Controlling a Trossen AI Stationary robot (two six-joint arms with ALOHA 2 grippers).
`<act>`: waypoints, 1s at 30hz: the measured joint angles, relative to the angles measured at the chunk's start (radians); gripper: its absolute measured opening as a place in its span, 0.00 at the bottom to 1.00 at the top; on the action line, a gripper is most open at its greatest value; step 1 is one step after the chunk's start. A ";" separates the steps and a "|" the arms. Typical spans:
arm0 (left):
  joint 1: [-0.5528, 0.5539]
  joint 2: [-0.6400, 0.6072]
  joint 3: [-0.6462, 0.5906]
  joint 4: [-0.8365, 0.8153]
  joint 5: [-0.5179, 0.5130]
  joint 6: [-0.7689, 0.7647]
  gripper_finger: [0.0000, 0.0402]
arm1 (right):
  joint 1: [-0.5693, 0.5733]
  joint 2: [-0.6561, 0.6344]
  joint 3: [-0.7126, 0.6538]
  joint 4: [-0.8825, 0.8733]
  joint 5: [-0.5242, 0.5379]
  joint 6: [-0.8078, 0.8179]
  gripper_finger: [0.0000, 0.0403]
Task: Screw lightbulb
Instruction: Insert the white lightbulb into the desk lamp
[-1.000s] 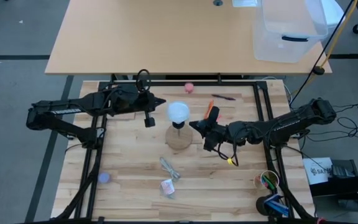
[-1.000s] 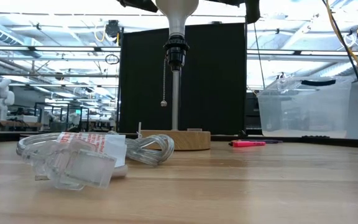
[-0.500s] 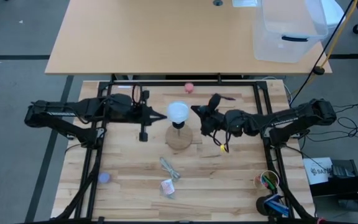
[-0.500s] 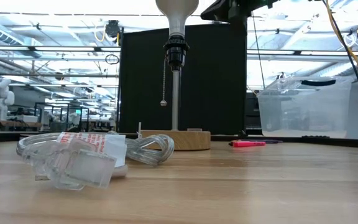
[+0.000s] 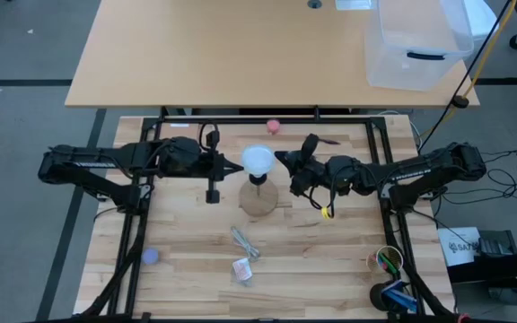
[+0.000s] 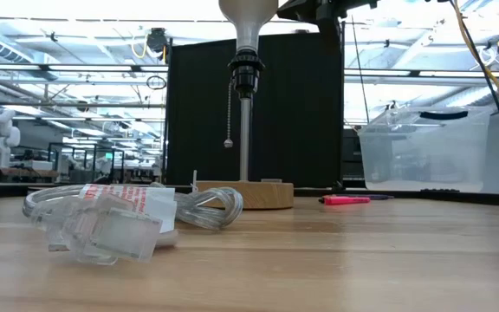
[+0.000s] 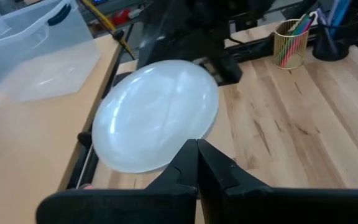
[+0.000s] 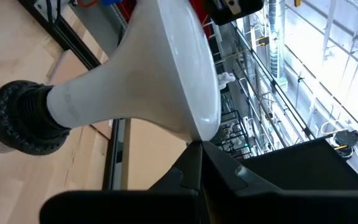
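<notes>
The white lightbulb (image 5: 258,161) stands upright with its base in the black socket (image 6: 244,74), on a post above the round wooden disc (image 5: 258,199). The bulb also shows in the low view (image 6: 247,16). My left gripper (image 5: 240,164) is shut, level, its tips at the globe's left side; the left wrist view shows its shut fingers (image 7: 197,144) before the globe (image 7: 157,115). My right gripper (image 5: 278,158) is shut, with its tips at the globe's right side (image 8: 194,144). My left gripper has its shut tips at the left side of the globe (image 7: 166,155), coming level from the table's left; I cannot tell whether they touch it. My right gripper meets the widest part of the globe (image 8: 204,127) with its shut fingertips, level from the table's right. The bulb stays upright in the socket.
A pull chain (image 6: 228,113) hangs from the socket. A clear power cord with a plug lies near the front, also in the low view (image 6: 102,221). A pink ball (image 5: 274,126) and a pink marker (image 6: 346,200) lie at the back. A purple ball (image 5: 151,256) and a pen cup (image 5: 386,260) are near the front.
My right gripper has gone from beside the wooden disc up and toward the far edge, to the globe's right side. My left gripper has gone a little toward the near edge, from the globe's far left to its left side. The bulb has stayed in the socket.
</notes>
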 joint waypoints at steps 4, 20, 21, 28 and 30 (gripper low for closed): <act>0.026 -0.002 0.000 -0.015 -0.002 -0.001 0.00 | 0.022 -0.002 0.000 -0.002 0.009 0.001 0.00; 0.139 -0.002 0.000 -0.040 -0.059 -0.024 0.00 | 0.127 0.002 0.000 -0.081 -0.030 0.119 0.00; 0.139 -0.004 0.000 -0.037 -0.059 -0.020 0.00 | 0.127 0.002 0.000 -0.091 -0.029 0.130 0.00; 0.098 -0.044 0.000 0.000 -0.057 0.010 0.00 | 0.087 0.002 0.000 -0.107 0.054 0.126 0.00; 0.077 -0.054 0.000 0.011 -0.033 0.018 0.00 | 0.067 0.002 0.000 -0.085 0.061 0.104 0.00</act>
